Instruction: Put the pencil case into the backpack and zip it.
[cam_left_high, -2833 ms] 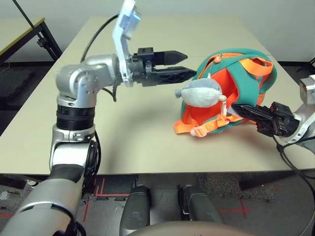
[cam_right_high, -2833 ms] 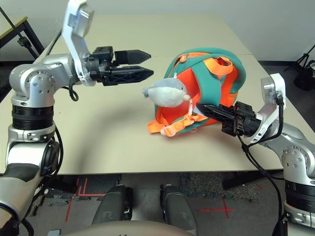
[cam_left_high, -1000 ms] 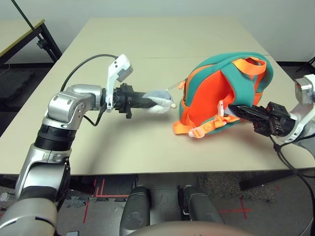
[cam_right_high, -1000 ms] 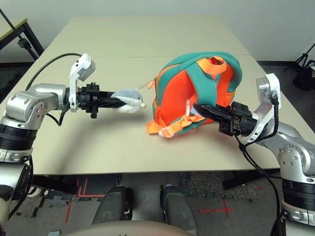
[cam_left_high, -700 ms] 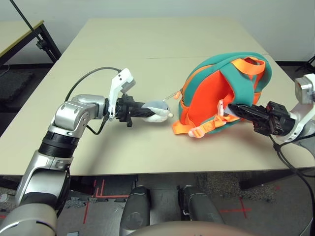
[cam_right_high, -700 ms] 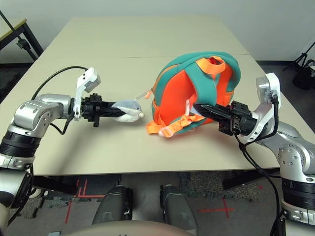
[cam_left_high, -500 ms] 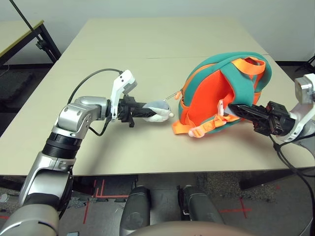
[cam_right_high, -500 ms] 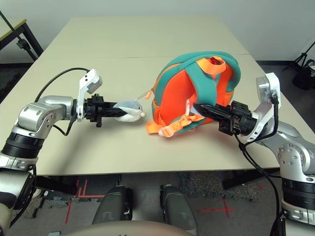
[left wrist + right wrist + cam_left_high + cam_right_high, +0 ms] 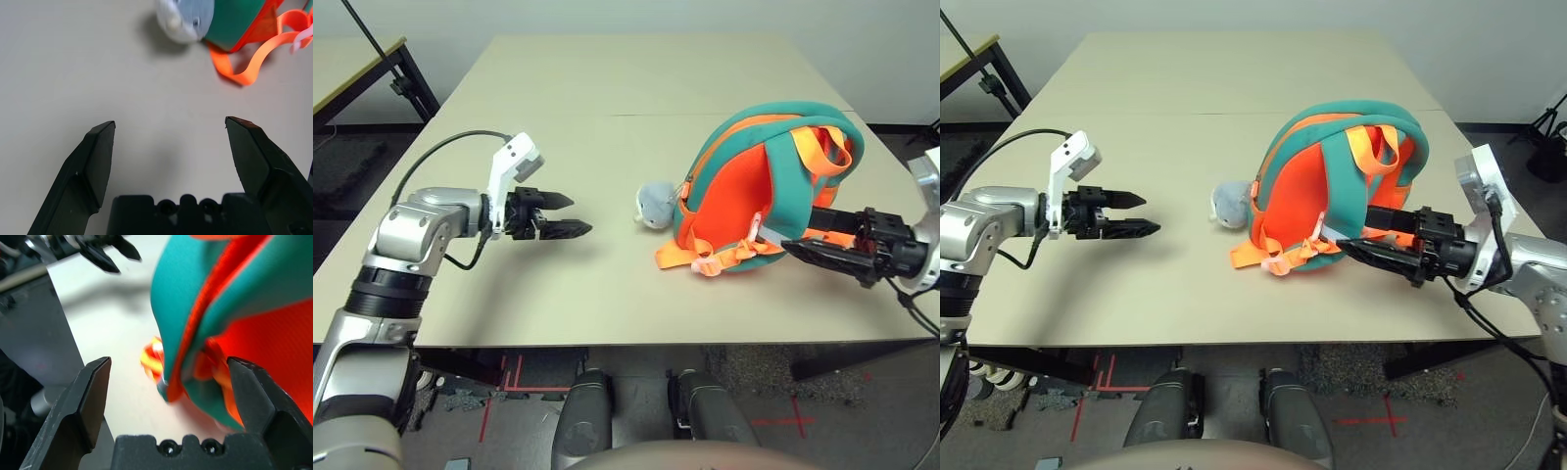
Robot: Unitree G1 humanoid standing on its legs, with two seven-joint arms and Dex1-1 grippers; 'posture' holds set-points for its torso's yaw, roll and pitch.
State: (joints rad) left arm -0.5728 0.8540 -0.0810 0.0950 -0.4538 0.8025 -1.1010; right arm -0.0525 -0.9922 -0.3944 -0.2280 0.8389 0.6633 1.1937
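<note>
Since the frame of half a second ago, the plush fish (image 9: pixel 656 205) has come out of the left hand (image 9: pixel 582 215), which has moved back from the backpack (image 9: pixel 732 201). Now the plush lies on the counter (image 9: pixel 558 284), just beside the bag. Also the right hand (image 9: pixel 169 358) has released its grip, and the bag has turned a little.

Both hands are open and hold nothing. The left one is apart from the bag, while the right one has its fingers spread close around the bag's side, near the shoulder strap (image 9: pixel 789 186). Where the pencil case is, I cannot tell; I suppose that it is already inside. The zipper pull (image 9: pixel 685 191) is low on the side near the plush, so the zipping is probably almost finished, but the far part of the zipper is hidden from me.

The main risk, I think, is the right hand: if it goes away while a finger catches the strap, the bag may be dragged or may tip over, because no grip steadies it. The loose orange straps (image 9: pixel 705 262) could be hooked too. If the zipper has remained partly open, a fall could let the case slide out.
</note>
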